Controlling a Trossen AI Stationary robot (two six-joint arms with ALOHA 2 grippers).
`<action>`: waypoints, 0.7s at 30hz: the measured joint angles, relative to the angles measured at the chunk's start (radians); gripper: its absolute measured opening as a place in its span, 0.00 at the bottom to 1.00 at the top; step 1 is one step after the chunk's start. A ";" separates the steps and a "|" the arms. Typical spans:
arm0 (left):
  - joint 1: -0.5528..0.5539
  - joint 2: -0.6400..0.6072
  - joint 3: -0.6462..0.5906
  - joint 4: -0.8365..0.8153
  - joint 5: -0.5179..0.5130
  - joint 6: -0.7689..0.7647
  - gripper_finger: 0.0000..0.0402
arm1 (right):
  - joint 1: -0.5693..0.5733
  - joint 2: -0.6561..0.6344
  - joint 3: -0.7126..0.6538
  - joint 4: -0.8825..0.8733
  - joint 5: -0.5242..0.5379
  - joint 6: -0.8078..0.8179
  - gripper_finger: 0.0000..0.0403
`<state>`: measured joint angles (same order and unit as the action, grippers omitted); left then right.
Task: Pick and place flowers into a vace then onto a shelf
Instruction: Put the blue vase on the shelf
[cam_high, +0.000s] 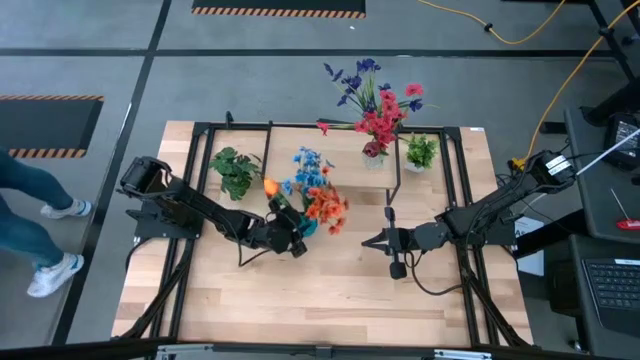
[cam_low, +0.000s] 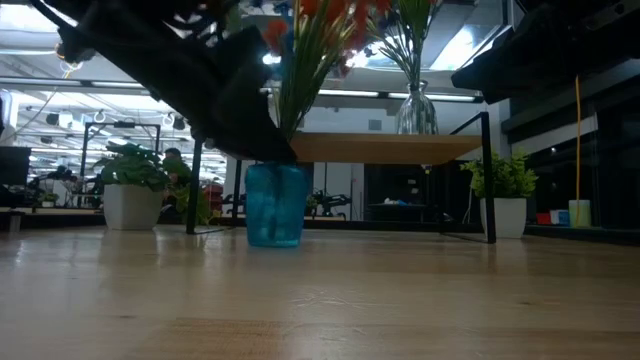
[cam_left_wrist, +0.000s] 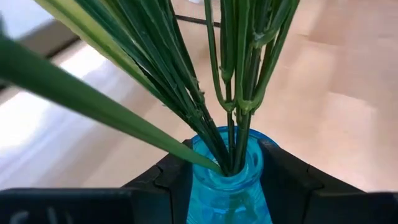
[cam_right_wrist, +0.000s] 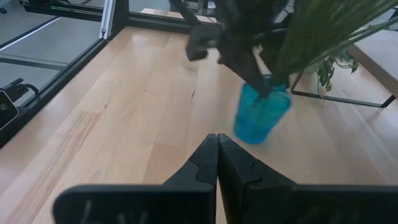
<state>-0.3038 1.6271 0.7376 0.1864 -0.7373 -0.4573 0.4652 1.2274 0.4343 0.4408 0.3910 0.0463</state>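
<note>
The table is pale wood, smooth with a soft sheen and visible grain between its planks. The blue vase looks like translucent glass or plastic, glossy and ribbed at the neck. The flowers' stems look like smooth green plastic. The left pincer fingers are matt black plastic. The shelf is light wood on thin black metal legs. A clear vase on it shines like glass.
</note>
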 joint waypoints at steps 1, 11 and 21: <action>-0.008 -0.008 0.000 0.000 0.022 0.000 0.37 | 0.000 0.000 0.000 0.000 0.000 0.000 0.02; -0.075 -0.085 0.093 -0.176 0.067 0.035 0.37 | 0.000 0.000 0.000 0.001 0.000 0.003 0.02; -0.126 -0.252 0.138 -0.323 0.012 0.017 0.37 | 0.000 0.000 0.000 0.001 0.000 0.005 0.02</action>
<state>-0.4302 1.3756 0.8761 -0.1366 -0.7258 -0.4400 0.4652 1.2274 0.4343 0.4414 0.3911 0.0513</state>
